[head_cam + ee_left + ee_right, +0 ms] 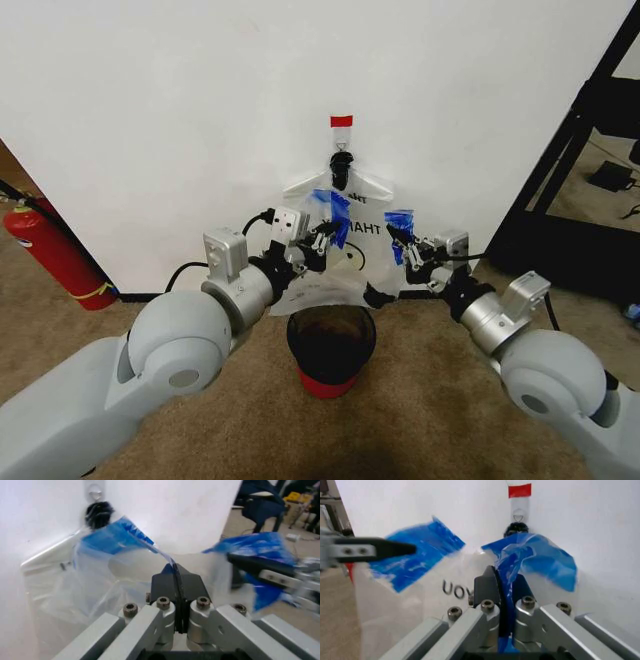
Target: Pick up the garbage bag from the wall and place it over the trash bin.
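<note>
The bag (pixel 345 225) hangs flat against the wall (pixel 180 110) from a black hook (pixel 341 165), just under a red tape strip (pixel 341 121). Both arms reach up to it from either side. The left gripper (pixel 322 238) has its fingers pressed together on the blue-taped edge at the bag's left side; from the left wrist the thin plastic (pixel 120 555) runs straight into the closed fingertips (pixel 176 578). The right gripper (pixel 398 243) pinches the other blue tab on the bag's right side, and from the right wrist the blue film (pixel 530 555) folds down between its shut fingers (pixel 492 583). The bag's mouth is spread between the two claws, its lower part sagging toward the bin (pixel 331 352), which stands on the carpet (pixel 420 400) directly below, near the wall. A red extinguisher (pixel 55 255) leans at the far left.
</note>
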